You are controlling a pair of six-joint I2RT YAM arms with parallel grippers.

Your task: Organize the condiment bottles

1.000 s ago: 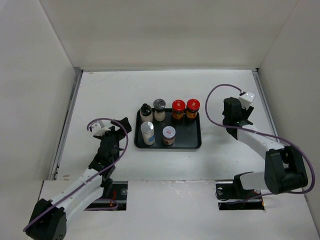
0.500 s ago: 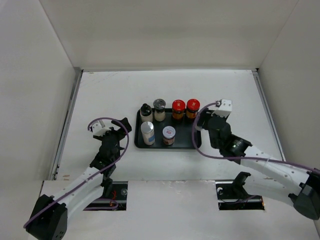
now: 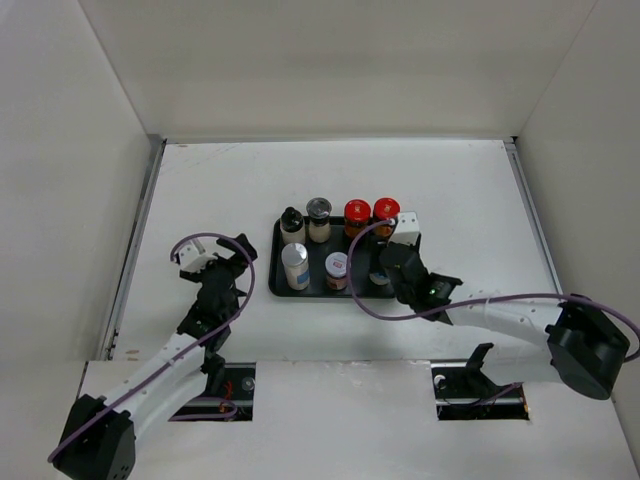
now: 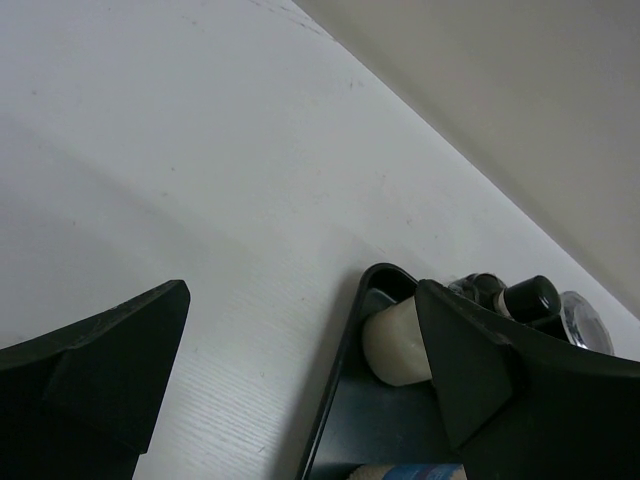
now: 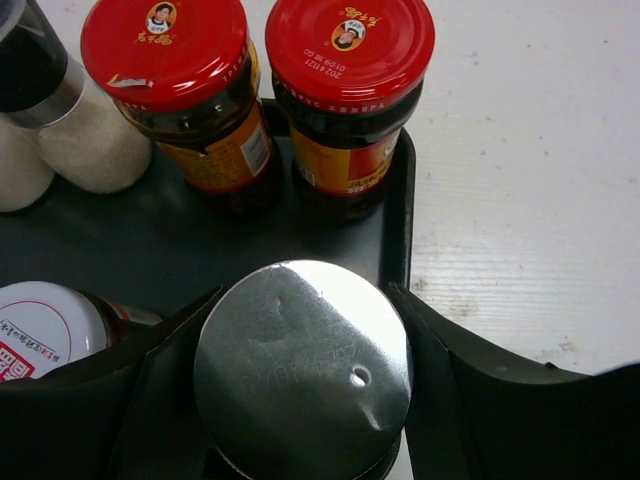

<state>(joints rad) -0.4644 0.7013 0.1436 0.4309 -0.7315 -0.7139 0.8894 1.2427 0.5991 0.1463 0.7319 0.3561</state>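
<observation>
A black tray (image 3: 310, 294) holds several condiment jars. At its back stand a cream jar with a black cap (image 3: 291, 225), a grey-topped cream jar (image 3: 318, 218) and two red-capped jars (image 3: 357, 215) (image 3: 386, 212). In front stand a white-blue labelled bottle (image 3: 295, 266) and a white-lidded jar (image 3: 337, 269). My right gripper (image 3: 384, 272) is over the tray's front right corner, shut on a silver-topped jar (image 5: 300, 385); its fingers (image 5: 440, 380) press both sides of the lid. My left gripper (image 3: 232, 256) is open and empty above the table just left of the tray.
White walls enclose the table at the left, back and right. In the left wrist view the tray's rim (image 4: 335, 400) and a cream jar (image 4: 395, 345) lie between the open fingers. In the right wrist view the red-capped jars (image 5: 165, 60) (image 5: 350, 60) stand just behind the held jar.
My right arm has swung left from the table's right side to the tray's front right corner. The left arm has barely moved.
</observation>
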